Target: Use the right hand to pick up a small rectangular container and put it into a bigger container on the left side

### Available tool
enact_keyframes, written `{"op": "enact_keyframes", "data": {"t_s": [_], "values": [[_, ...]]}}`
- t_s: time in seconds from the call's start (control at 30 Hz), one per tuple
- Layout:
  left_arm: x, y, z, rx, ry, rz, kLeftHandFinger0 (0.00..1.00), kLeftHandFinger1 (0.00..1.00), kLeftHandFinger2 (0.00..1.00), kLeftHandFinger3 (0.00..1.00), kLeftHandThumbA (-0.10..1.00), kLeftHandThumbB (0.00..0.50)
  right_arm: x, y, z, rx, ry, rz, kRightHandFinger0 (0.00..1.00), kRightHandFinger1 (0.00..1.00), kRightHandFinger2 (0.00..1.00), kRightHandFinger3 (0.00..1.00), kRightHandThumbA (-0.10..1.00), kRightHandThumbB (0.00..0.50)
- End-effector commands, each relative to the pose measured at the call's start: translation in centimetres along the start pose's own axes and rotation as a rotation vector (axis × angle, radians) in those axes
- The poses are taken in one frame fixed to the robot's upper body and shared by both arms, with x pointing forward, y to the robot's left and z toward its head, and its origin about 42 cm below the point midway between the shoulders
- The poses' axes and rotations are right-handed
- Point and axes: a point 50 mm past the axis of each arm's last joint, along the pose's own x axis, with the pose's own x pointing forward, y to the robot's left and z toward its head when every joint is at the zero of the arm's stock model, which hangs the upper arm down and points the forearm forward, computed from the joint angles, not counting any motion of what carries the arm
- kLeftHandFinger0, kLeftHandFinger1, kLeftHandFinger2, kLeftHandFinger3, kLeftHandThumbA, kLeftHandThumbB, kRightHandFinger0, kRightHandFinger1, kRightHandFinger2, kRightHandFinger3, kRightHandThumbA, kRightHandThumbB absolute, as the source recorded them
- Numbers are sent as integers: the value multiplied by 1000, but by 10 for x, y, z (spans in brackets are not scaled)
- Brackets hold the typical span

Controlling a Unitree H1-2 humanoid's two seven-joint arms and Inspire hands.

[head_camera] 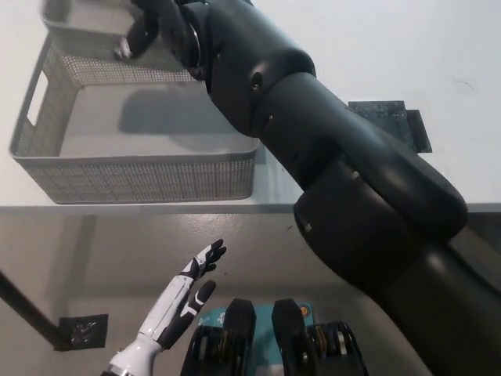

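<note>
My black right arm reaches from the bottom right across the table to the top left. Its hand is shut on a small grey mesh container, which hangs over the far edge of the big basket and is partly cut off by the picture's top. The big grey mesh basket stands on the white table at the left, and its floor shows nothing in it but the arm's shadow. My white left hand rests open below the table's front edge, at the lower left.
A black tape patch lies on the white table to the right of the arm. The table's front edge runs across the middle of the picture, with grey floor below it.
</note>
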Motion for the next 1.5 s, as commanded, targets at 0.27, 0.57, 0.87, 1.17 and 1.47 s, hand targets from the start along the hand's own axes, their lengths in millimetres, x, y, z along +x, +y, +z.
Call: {"op": "enact_keyframes", "data": {"t_s": [0.27,0.57,0.87,1.17,1.47], "values": [[13,6,13,35,-67,-46,1000,1000,1000,1000,1000,299,-6,-42,13,33,-13,31,1000,1000,1000,1000,919,500],[14,8,13,18,-66,-47,1000,1000,1000,1000,1000,307,-26,-123,-18,53,-114,-180,1000,1000,1000,1000,1000,500],[11,8,12,33,-47,-43,1000,1000,1000,1000,1000,321,-116,-243,-119,143,-262,-459,1000,1000,1000,1000,984,417],[9,3,8,15,-33,-31,1000,1000,1000,1000,1000,309,-250,-207,-184,302,-478,-633,1000,1000,1000,1000,876,336],[8,5,5,14,-19,-21,1000,1000,1000,1000,1000,290,-353,-92,-186,420,-580,-753,1000,1000,1000,1000,1000,311]]}}
